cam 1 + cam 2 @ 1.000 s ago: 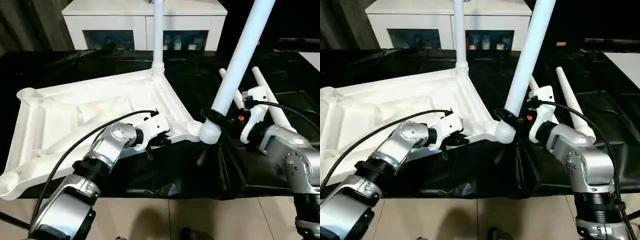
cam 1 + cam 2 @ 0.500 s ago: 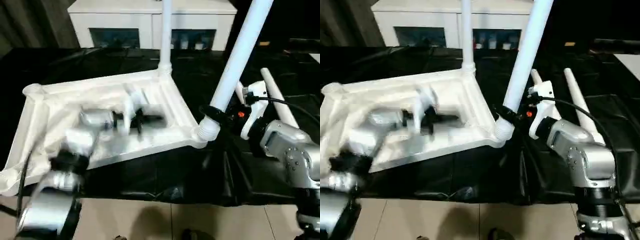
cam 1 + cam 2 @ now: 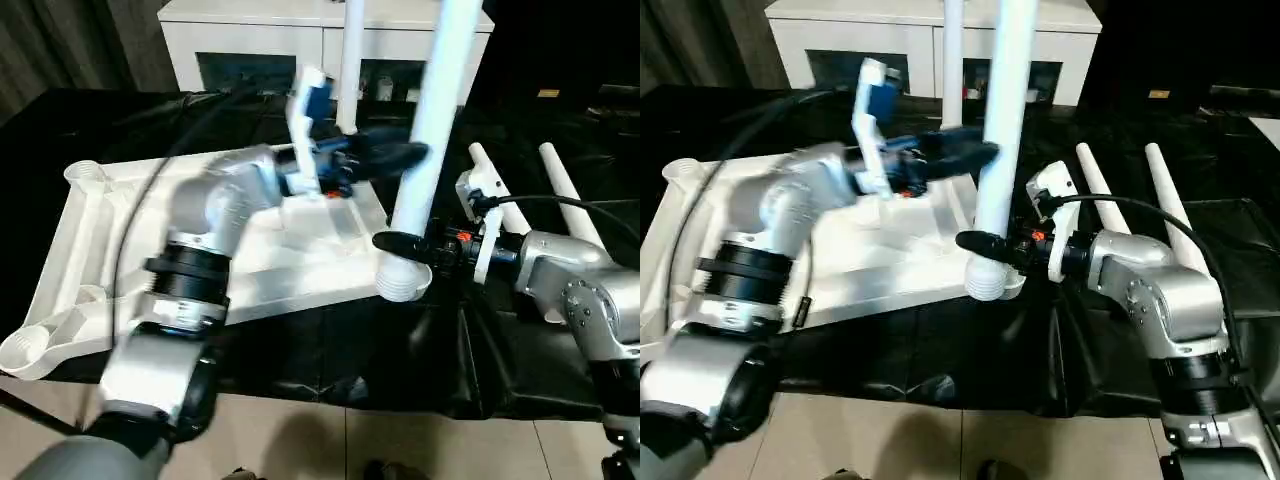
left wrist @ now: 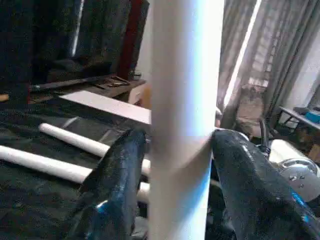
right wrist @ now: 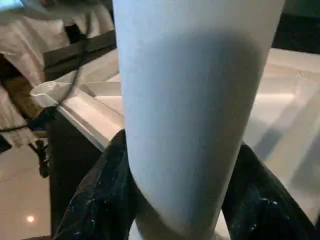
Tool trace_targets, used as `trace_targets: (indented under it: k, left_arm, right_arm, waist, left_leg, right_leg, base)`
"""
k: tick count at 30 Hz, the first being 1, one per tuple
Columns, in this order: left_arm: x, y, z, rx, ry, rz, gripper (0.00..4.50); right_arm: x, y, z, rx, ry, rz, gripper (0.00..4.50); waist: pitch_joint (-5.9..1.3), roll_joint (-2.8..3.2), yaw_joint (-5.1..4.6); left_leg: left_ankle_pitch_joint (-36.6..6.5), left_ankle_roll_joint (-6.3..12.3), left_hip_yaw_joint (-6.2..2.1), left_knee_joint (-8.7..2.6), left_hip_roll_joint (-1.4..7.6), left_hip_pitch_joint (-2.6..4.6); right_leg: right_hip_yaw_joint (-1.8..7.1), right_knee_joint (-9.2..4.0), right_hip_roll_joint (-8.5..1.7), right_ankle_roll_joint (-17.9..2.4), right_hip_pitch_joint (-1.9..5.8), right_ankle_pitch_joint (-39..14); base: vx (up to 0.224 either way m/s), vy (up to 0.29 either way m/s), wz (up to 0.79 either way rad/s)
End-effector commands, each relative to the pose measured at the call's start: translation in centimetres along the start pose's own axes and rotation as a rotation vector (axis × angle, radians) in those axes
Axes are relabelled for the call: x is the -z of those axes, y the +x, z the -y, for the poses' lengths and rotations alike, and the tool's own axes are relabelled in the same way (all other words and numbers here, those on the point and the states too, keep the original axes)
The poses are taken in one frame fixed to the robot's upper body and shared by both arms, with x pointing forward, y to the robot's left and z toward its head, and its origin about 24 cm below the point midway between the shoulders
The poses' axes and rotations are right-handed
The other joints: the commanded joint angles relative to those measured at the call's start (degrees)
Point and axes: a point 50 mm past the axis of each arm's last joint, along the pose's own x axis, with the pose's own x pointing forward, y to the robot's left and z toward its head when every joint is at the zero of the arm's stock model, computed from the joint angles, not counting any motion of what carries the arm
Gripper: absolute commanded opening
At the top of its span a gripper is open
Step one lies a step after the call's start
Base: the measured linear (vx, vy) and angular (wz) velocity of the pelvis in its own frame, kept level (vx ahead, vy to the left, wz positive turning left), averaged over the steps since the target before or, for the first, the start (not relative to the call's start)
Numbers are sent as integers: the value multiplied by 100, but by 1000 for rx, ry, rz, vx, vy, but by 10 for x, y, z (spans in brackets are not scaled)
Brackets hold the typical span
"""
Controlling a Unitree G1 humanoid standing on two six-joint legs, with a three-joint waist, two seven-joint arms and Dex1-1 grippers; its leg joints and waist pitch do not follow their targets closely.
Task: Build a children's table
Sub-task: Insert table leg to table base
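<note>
The upright leg [image 3: 428,120], not yet seated in the tabletop's [image 3: 90,250] near corner socket, is pinched low by the right gripper [image 3: 400,243]; the spread left gripper [image 3: 405,153] straddles it higher, axis vertical between its fingers.

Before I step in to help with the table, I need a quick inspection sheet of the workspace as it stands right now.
Surface: black sheet over the bench.
Job's things: tabletop underside up; far leg upright in its corner socket; near leg held upright at the near corner socket, not yet in it; two spare legs lying on the sheet.
Clutter: nothing seen.
Grippers: right gripper clamped low on the near leg; left gripper fingers straddle the same leg higher up, contact unclear.
Cables: black cable on the right forearm.
Surroundings: white cabinet behind; tiled floor.
</note>
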Motion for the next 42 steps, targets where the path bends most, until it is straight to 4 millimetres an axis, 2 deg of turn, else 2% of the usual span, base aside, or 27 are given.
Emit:
trace_targets:
  k: [1, 3, 4, 7, 8, 10, 14, 15, 17, 21, 22, 25, 26, 27, 28, 30, 33, 35, 36, 39, 41, 42]
  left_arm:
    - [-7, 7, 6, 51, -30, 30, 288]
    - [-10, 8, 10, 86, -60, 65, 308]
    - [-11, 9, 14, 118, -85, 86, 314]
    - [-8, 14, 16, 120, -57, 47, 331]
    - [-7, 15, 15, 102, -46, 45, 343]
    - [-8, 19, 8, 29, -29, 60, 356]
    - [-10, 19, 3, -15, -50, 72, 358]
    - [-9, 18, 3, -8, -46, 57, 358]
    - [-7, 18, 5, 6, -49, 45, 330]
    - [-8, 19, 5, 1, -42, 46, 310]
    - [-7, 19, 5, -3, -39, 42, 285]
    - [-6, 18, 3, -9, -24, 30, 279]
    - [-6, 18, 3, -7, -24, 30, 275]
    - [-6, 18, 4, -4, -23, 30, 244]
    - [-5, 17, 4, 6, -21, 25, 244]
    - [-5, 17, 5, 8, -23, 24, 237]
    - [-6, 18, 3, -11, -21, 22, 200]
    - [-6, 17, 2, -17, -16, 18, 195]
    - [-6, 17, 2, -17, -16, 18, 184]
    - [-7, 16, 2, -18, -6, 17, 182]
    - [-9, 16, 2, -22, 0, 20, 181]
    - [-9, 16, 2, -21, 3, 19, 181]
  right_arm:
    - [-8, 0, -2, -26, -28, -1, 184]
    - [-8, 0, -2, -29, -29, -7, 184]
    - [-7, 0, -1, -33, -30, -14, 184]
    - [-6, -1, -2, -38, -41, -33, 184]
    - [-6, -1, -2, -41, -44, -37, 184]
    - [-7, -1, -2, -48, -50, -46, 184]
    - [-8, -1, -1, -48, -54, -50, 184]
    - [-8, 0, -1, -48, -55, -51, 184]
    - [-7, 0, -1, -48, -57, -51, 184]
    - [-8, 1, 0, -39, -63, -44, 184]
    - [-8, 2, 0, -37, -64, -43, 184]
    - [-9, 2, 1, -20, -71, -38, 184]
    - [-9, 2, 2, -18, -72, -38, 184]
    - [-9, 2, 2, -16, -72, -37, 184]
    - [-9, 3, 2, -13, -76, -37, 184]
    - [-10, 3, 2, -9, -79, -35, 184]
    - [-11, 4, 4, 7, -90, -30, 184]
    - [-11, 5, 4, 9, -81, -23, 184]
    - [-11, 5, 4, 9, -81, -23, 240]
    - [-12, 6, 5, 10, -81, -20, 254]
    - [-13, 6, 6, 16, -83, -17, 280]
    - [-14, 6, 7, 21, -90, -17, 280]
  waist:
    - [-511, -148, 20]
    - [-509, -157, 31]
    - [-518, -173, 26]
    - [-517, -165, 24]
    - [-519, -187, 16]
    - [-529, -185, 23]
    - [-548, -201, 44]
    - [-529, -190, 34]
    - [-528, -194, 34]
    - [-528, -197, 39]
    - [-530, -192, 37]
    - [-525, -196, 25]
    - [-525, -196, 25]
    - [-529, -188, 29]
    - [-528, -169, 34]
    - [-531, -179, 27]
    - [-532, -184, 30]
    - [-536, -181, 24]
    - [-536, -181, 24]
    - [-539, -189, 35]
    - [-542, -186, 33]
    - [-544, -209, 34]
  left_leg:
    - [-289, 691, -7, -362, 144, -54]
    - [-305, 680, 3, -358, 148, -35]
    - [-294, 689, -1, -351, 142, -51]
    - [-245, 766, -5, -348, 158, -39]
    - [-244, 776, -3, -349, 161, -40]
    - [-173, 809, -9, -340, 162, -43]
    - [-129, 899, 4, -322, 164, -21]
    - [-112, 922, -6, -332, 167, -52]
    - [-177, 880, -7, -331, 163, -58]
    - [-174, 835, -4, -329, 165, -52]
    - [-177, 832, -9, -331, 166, -54]
    - [-223, 820, -13, -333, 162, -61]
    - [-223, 820, -13, -333, 162, -61]
    - [-210, 792, -14, -332, 166, -59]
    - [-224, 793, -14, -332, 168, -48]
    - [-215, 799, -13, -332, 167, -56]
    - [-220, 797, -12, -330, 167, -55]
    - [-197, 808, -17, -332, 163, -68]
    - [-197, 808, -17, -332, 163, -68]
    - [-152, 827, -14, -328, 173, -53]
    - [-137, 834, -13, -324, 171, -59]
    - [-115, 842, -14, -325, 173, -60]
  right_leg:
    - [162, -340, -217, -1053, 476, -1940]
    - [167, -346, -220, -1074, 456, -1981]
    - [156, -324, -216, -1087, 474, -1948]
    - [158, -333, -206, -1100, 451, -1874]
    - [159, -330, -207, -1094, 453, -1875]
    - [157, -324, -209, -1092, 455, -1816]
    - [171, -295, -210, -1180, 437, -1606]
    - [166, -291, -213, -1208, 446, -1560]
    - [155, -308, -222, -1135, 455, -1734]
    - [161, -312, -219, -1119, 446, -1744]
    - [158, -306, -219, -1122, 453, -1736]
    - [152, -318, -216, -1085, 452, -1780]
    - [152, -318, -216, -1085, 452, -1780]
    - [158, -305, -223, -1103, 454, -1737]
    - [161, -303, -224, -1128, 450, -1701]
    - [162, -296, -221, -1144, 456, -1654]
    - [159, -298, -225, -1165, 459, -1621]
    - [159, -281, -225, -1173, 474, -1579]
    - [159, -281, -225, -1173, 474, -1579]
    - [164, -264, -226, -1223, 463, -1484]
    - [164, -261, -227, -1238, 467, -1463]
    - [164, -252, -231, -1235, 469, -1447]
  base:
    - [0, 0, 0]
    - [0, 0, 0]
    - [0, 0, 0]
    - [0, 0, 0]
    - [0, 0, 0]
    - [0, 0, 0]
    - [0, 0, 0]
    - [0, 0, 0]
    - [0, 0, 0]
    - [0, 0, 0]
    - [0, 0, 0]
    - [0, 0, 0]
    - [0, 0, 0]
    - [0, 0, 0]
    - [0, 0, 0]
    - [0, 0, 0]
    - [0, 0, 0]
    - [0, 0, 0]
    - [0, 0, 0]
    - [0, 0, 0]
    - [0, 0, 0]
    - [0, 0, 0]
